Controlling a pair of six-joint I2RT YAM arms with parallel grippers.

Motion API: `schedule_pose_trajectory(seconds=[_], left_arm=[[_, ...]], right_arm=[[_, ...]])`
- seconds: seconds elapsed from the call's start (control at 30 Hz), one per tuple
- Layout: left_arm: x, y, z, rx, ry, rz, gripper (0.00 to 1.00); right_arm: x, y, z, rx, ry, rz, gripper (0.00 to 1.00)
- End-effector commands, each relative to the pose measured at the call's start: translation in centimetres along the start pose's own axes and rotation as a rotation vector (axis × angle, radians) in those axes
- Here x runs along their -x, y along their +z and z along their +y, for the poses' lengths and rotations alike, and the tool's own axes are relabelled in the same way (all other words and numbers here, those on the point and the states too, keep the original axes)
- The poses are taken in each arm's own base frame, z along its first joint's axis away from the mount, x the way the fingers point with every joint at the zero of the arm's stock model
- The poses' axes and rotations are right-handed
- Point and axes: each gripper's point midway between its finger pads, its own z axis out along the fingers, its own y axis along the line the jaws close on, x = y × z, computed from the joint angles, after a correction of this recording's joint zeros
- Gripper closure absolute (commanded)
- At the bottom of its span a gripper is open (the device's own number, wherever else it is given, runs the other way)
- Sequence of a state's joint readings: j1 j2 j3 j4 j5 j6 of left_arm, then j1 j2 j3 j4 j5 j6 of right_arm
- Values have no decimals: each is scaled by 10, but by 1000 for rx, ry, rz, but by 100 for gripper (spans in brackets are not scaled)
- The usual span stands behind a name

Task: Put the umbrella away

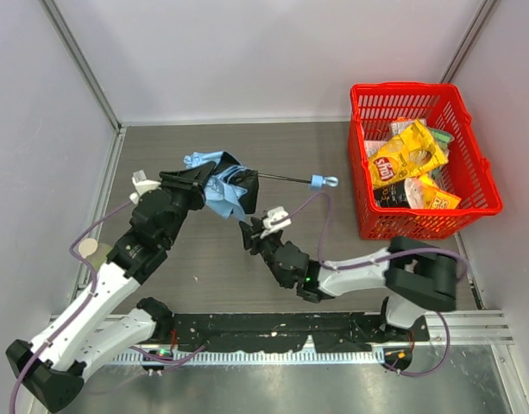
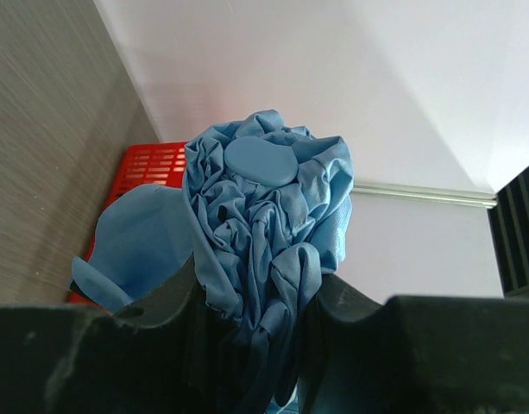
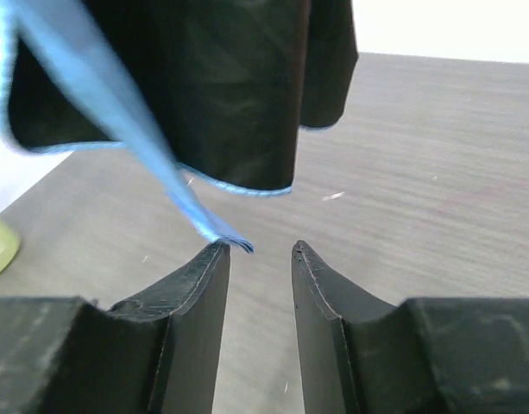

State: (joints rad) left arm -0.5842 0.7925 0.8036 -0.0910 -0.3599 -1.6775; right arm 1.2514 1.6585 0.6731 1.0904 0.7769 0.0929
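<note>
The umbrella (image 1: 221, 185) is a bunch of light blue fabric held above the table. Its thin black shaft runs right to a small blue handle (image 1: 318, 181). My left gripper (image 1: 204, 183) is shut on the bunched fabric; in the left wrist view the fabric (image 2: 260, 207) is squeezed between the jaws of the left gripper (image 2: 255, 319). My right gripper (image 1: 247, 231) sits just below the fabric, open and empty. In the right wrist view a blue strap end (image 3: 225, 235) hangs at the left fingertip of the right gripper (image 3: 260, 250). The dark underside of the canopy (image 3: 221, 86) hangs above.
A red basket (image 1: 400, 89) with several snack bags stands at the right, also seen in the left wrist view (image 2: 147, 164). A small tan disc (image 1: 90, 250) lies at the left by the wall. Walls close in the table at the back and both sides.
</note>
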Motion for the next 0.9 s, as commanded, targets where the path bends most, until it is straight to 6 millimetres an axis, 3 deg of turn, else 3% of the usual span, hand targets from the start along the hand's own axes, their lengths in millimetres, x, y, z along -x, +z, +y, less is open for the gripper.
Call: schedule_pose_trajectory(seconds=[0.0, 0.03, 0.07, 0.1, 0.13, 0.17, 0.2, 0.23, 0.27, 0.3, 0.37, 0.4, 0.43, 0.47, 0.5, 0.57, 0.73, 0.87], left_arm=[[1, -3, -53, -134, -7, -15, 100], [1, -3, -60, -158, -4, -17, 100], [0, -1, -61, -159, 6, -16, 100], [0, 2, -63, -170, 18, -20, 100], [-1, 4, -63, -175, 27, -22, 100], [-1, 7, -61, -172, 31, -26, 100], [-2, 10, -62, -177, 34, -28, 100], [-5, 12, -64, -189, 46, -22, 100], [-8, 15, -65, -192, 53, -11, 100], [-10, 17, -66, -193, 57, -1, 100], [-18, 21, -66, -199, 73, 34, 100], [-20, 21, -66, -198, 78, 46, 100], [-25, 21, -66, -199, 83, 69, 100], [-28, 19, -67, -206, 92, 86, 100], [-32, 18, -67, -208, 98, 109, 100], [-35, 14, -63, -199, 104, 138, 100], [-38, -10, -76, -263, 77, 196, 100], [-41, -30, -89, -287, 75, 248, 100]], right_arm=[[-25, -44, -2, 72, 85, 240, 60], [-24, -58, -5, 98, 120, 270, 60], [-49, -77, -18, 94, 119, 363, 60], [-43, -89, -15, 138, 158, 384, 60], [-59, -107, -26, 129, 170, 453, 60], [-51, -117, -25, 157, 217, 464, 59], [-65, -132, -38, 133, 229, 526, 58], [-54, -138, -38, 156, 268, 520, 57], [-65, -151, -48, 126, 259, 581, 57], [-53, -155, -46, 148, 307, 567, 56], [-53, -164, -58, 115, 363, 621, 55], [-53, -162, -72, 61, 399, 646, 55], [-56, -169, -65, 115, 438, 717, 55], [-56, -160, -83, 49, 483, 721, 55], [-56, -165, -77, 89, 524, 768, 55], [-48, -157, -85, 90, 574, 759, 55], [-28, -149, -100, 92, 659, 701, 54], [3, -138, -108, 115, 734, 632, 54]])
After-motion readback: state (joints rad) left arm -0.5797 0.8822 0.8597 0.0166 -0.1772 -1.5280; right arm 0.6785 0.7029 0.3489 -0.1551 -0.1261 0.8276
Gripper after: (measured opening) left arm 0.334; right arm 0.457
